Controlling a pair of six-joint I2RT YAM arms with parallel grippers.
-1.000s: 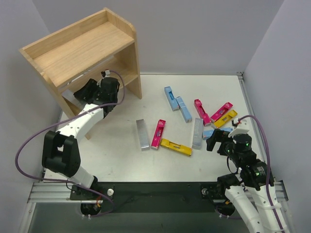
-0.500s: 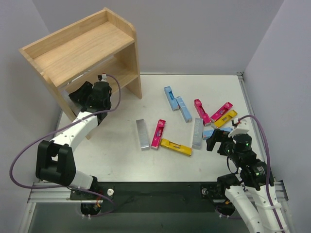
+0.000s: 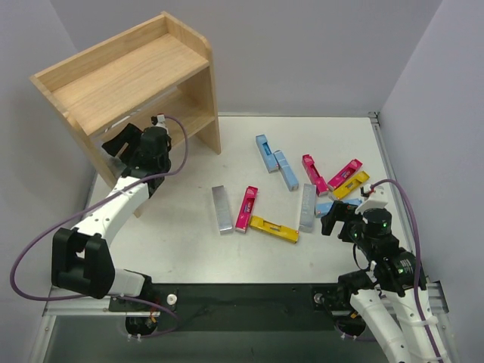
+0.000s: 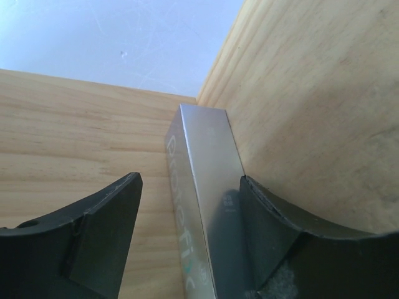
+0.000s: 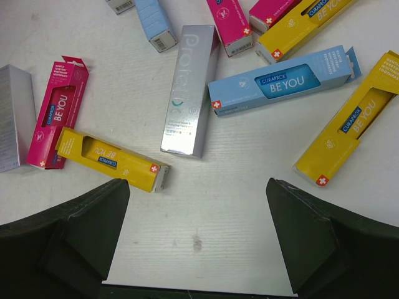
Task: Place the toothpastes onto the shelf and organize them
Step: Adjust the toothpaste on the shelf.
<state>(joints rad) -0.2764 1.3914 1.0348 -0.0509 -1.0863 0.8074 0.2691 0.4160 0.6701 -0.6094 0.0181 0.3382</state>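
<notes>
- Silver-grey carton sits on the lower tier of the shelf. In the middle of the left wrist view it runs tight along the wooden side panel, far end toward the back corner.
- My left gripper reaches in under the upper tier at the upper left of the top view. Its jaws stand apart around that carton. The left pad is clear of it and the right pad is just beside it, so I judge the carton set down, not clamped.
- My right gripper hovers spread wide at the lower right of the top view, with nothing between its fingers — only bare table below.
- One carton placed is all I can see; I see none on the upper tier.
- The loose toothpastes lie scattered right of centre:
  - a second silver one beside a magenta one
  - a yellow one touching a third silver one
  - two light blue ones further up
  - more magenta and yellow near the right edge
- Across the views I count about eleven on the table — so by my reckoning the job is barely begun, with sorting by colour all ahead.
</notes>
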